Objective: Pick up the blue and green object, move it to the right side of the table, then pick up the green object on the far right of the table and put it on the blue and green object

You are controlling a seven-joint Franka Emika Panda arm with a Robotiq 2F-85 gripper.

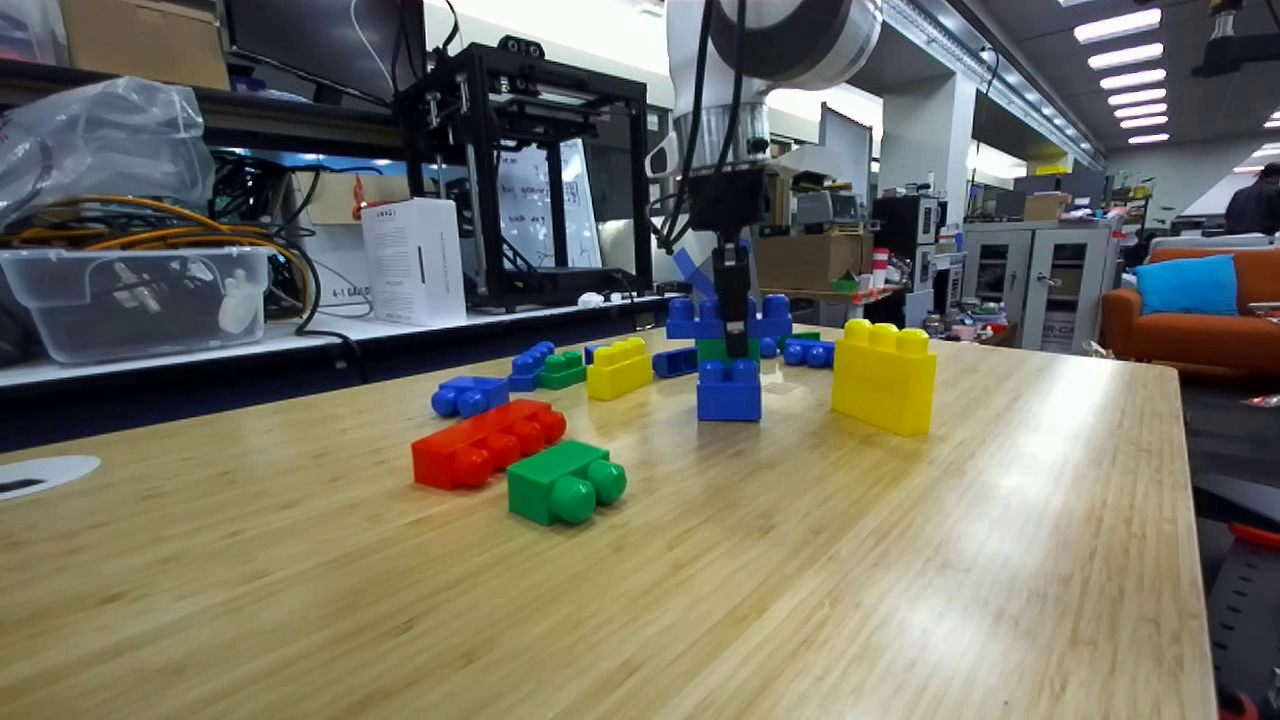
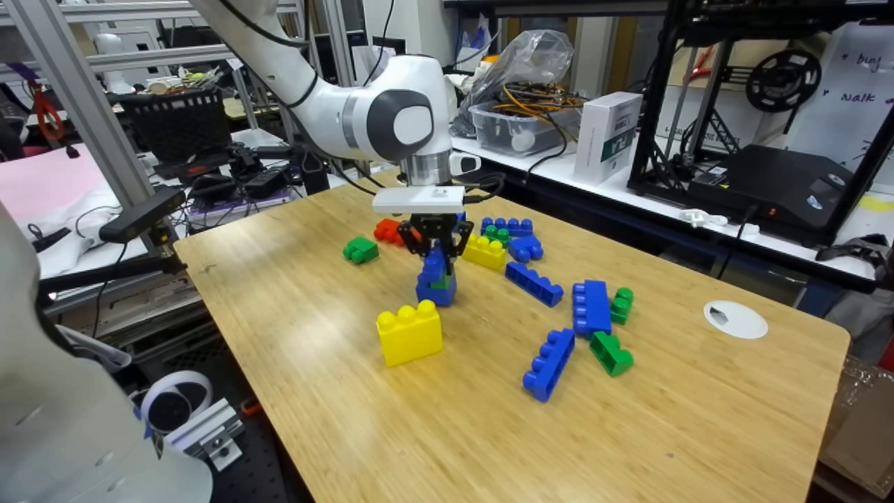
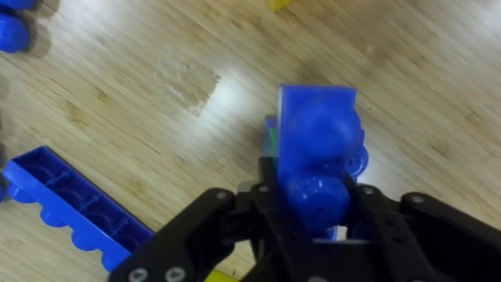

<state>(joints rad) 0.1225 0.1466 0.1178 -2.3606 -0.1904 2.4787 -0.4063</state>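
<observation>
The blue and green object (image 1: 728, 395), a small tower with a wide blue brick on top, stands upright in both exterior views. Its base appears to meet the table (image 1: 900, 560). My gripper (image 2: 440, 262) comes down from above and is shut on it; in the wrist view its black fingers (image 3: 268, 170) press both sides of the blue top brick (image 3: 319, 117). Most of the tower's green part is hidden there. Several green bricks lie about, including a two-stud green brick (image 2: 360, 250) and a green brick (image 2: 611, 353). I cannot tell which is the far-right green object.
A large yellow brick (image 2: 410, 335) stands close to the tower. Behind lie a smaller yellow brick (image 2: 484, 251) and a red brick (image 1: 490, 440). A long blue brick (image 3: 78, 211) rests beside the gripper, with more blue bricks (image 2: 591, 307) farther along the table.
</observation>
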